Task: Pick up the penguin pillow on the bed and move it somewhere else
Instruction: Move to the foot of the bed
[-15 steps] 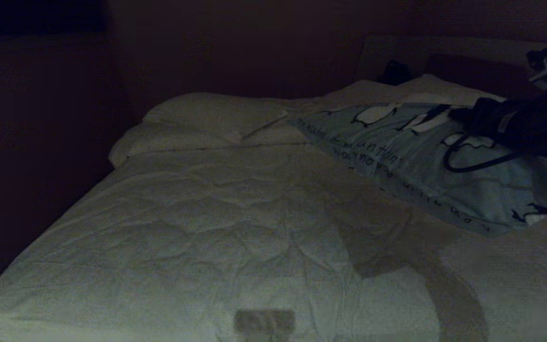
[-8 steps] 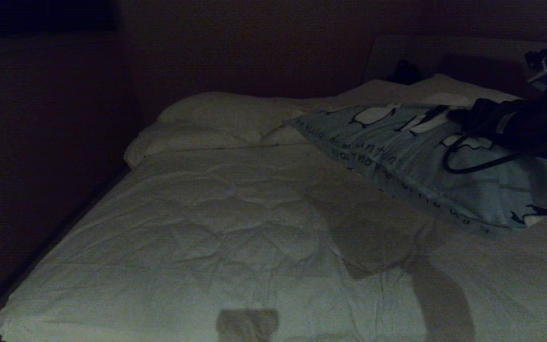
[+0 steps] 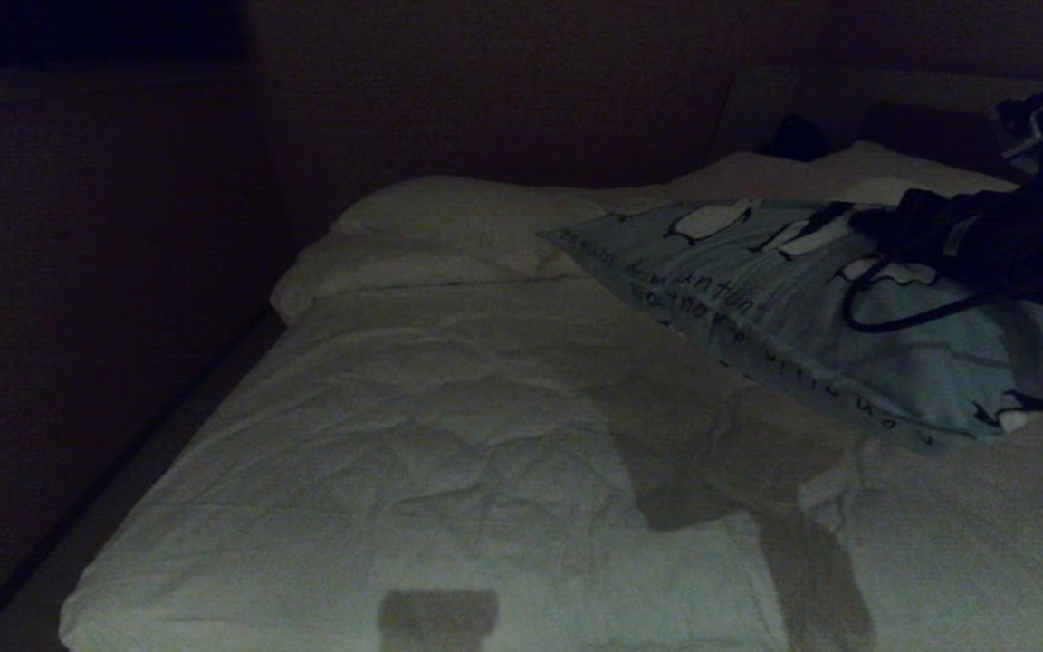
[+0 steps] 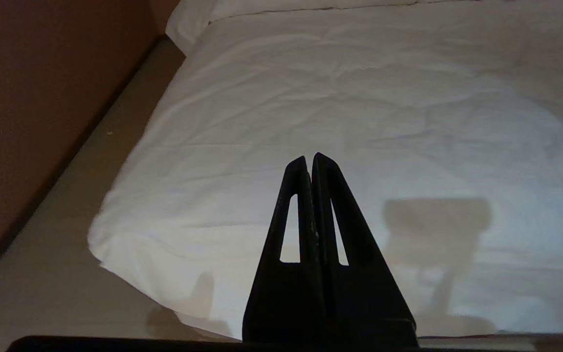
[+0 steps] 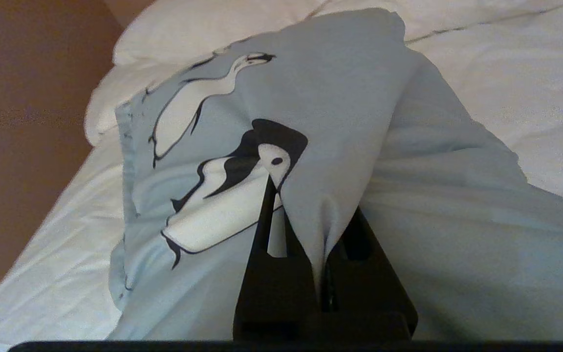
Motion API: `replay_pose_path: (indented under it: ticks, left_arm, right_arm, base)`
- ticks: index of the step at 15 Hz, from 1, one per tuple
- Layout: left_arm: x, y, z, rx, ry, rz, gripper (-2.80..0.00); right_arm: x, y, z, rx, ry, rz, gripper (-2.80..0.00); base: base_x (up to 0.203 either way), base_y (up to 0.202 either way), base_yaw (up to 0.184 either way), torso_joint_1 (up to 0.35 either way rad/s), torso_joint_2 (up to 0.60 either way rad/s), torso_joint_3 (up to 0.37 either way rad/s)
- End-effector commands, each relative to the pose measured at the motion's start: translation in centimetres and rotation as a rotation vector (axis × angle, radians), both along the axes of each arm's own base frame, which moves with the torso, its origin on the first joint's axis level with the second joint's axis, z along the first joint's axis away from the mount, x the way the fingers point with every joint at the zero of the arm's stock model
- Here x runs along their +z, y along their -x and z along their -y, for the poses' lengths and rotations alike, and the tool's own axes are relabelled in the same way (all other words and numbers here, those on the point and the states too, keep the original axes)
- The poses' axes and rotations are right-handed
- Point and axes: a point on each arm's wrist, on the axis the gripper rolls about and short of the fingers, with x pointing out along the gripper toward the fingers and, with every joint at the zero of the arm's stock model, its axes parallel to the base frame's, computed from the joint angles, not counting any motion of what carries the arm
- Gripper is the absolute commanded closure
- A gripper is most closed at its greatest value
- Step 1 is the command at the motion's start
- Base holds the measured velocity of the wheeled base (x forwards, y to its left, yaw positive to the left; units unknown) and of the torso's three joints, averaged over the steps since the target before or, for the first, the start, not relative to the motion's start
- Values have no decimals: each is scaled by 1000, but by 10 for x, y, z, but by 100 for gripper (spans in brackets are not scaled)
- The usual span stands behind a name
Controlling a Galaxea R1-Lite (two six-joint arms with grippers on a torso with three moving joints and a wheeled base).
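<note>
Head view: high, angled down across the wide white-quilted bed (image 3: 449, 453). Left wrist view: low, near the bed's foot corner. Right wrist view: close on the pale blue-grey penguin-print pillow (image 5: 350, 98). All share the bed.

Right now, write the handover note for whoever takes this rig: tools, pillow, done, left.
Right tool: shut on a pinched fold of the penguin pillow, near its upper edge, over the right side of the bed.
Left tool: shut, empty, moving level over the foot of the bed near the left edge.
Pillow: the gripped part is raised; it casts a shadow on the duvet, and its far end lies near the white pillows.
Done: pillow grasped and partly lifted.
Left: carry it off to another spot, set it down, release.
</note>
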Motion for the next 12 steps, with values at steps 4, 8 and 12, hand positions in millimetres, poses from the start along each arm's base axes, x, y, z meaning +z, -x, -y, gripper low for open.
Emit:
replay_pose_path:
  ticks: [4, 8, 12]
  left_arm:
    - [0, 0, 0, 1, 0, 0, 0]
    - [0, 0, 0, 1, 0, 0, 0]
    - [0, 0, 0, 1, 0, 0, 0]
  right_arm:
    - [0, 0, -1, 3, -2, 1, 0]
    - [-2, 0, -3, 13, 3, -4, 0]
    - [-4, 0, -3, 14, 11, -8, 0]
  base:
    - [0, 195, 1, 3, 2, 3]
    - [0, 193, 1, 5, 0, 1]
    - [0, 193, -1, 1, 3, 4]
